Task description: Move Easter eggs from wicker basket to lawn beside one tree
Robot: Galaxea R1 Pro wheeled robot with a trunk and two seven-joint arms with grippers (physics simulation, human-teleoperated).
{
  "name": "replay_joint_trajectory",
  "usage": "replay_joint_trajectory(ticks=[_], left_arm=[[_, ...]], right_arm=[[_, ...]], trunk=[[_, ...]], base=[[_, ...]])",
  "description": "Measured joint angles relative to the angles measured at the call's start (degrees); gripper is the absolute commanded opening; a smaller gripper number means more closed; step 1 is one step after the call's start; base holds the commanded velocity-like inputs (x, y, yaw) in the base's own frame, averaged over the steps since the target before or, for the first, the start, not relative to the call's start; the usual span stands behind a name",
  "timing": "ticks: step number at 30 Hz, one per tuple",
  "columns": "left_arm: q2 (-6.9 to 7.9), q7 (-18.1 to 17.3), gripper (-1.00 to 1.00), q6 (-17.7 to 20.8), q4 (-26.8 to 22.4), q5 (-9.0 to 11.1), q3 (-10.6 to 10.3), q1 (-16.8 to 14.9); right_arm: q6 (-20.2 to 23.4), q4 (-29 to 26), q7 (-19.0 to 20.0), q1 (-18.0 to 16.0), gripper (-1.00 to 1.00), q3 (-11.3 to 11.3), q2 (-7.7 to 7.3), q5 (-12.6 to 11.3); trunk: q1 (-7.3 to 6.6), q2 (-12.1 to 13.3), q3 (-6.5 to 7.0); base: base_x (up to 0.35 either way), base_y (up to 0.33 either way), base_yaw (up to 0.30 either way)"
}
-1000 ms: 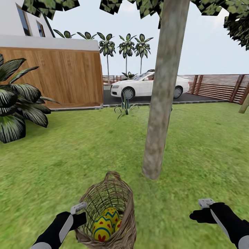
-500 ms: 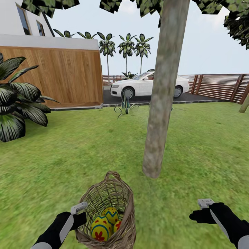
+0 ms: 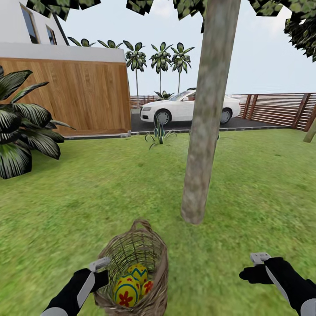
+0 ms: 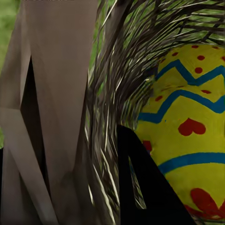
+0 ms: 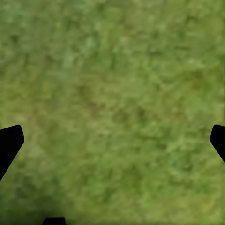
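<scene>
All three yellow painted Easter eggs are still held in the brown woven wicker basket, gripped at its rim by the left end effector; the right end effector is spread open, empty.

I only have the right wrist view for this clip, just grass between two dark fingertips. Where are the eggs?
Observer: In the head view, all three Easter eggs lie inside the wicker basket, low in front of the robot, toward its left.
Reviewer: Is anything holding the basket?
Observer: The left claw is at its rim. The left wrist view shows the woven wall between its fingers, so it looks gripped.
Reviewer: Any tree nearby?
Observer: Yes. The tree, with a bare grey-brown trunk, rises from the lawn just beyond the basket and does not touch it.
</scene>
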Motion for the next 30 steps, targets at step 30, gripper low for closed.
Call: replay_joint_trajectory(ticks=[30], left_arm=[[-0.73, 2.5, -1.0, -2.4, 0.2, 0.7, -0.4, 0.0]], right_arm=[[-0.1, 1.3, 0.0, 0.0, 1.0, 2.1, 0.11, 0.1]], trunk=[[6.59, -12.0, -5.39]], base=[[0.0, 0.0, 0.0]])
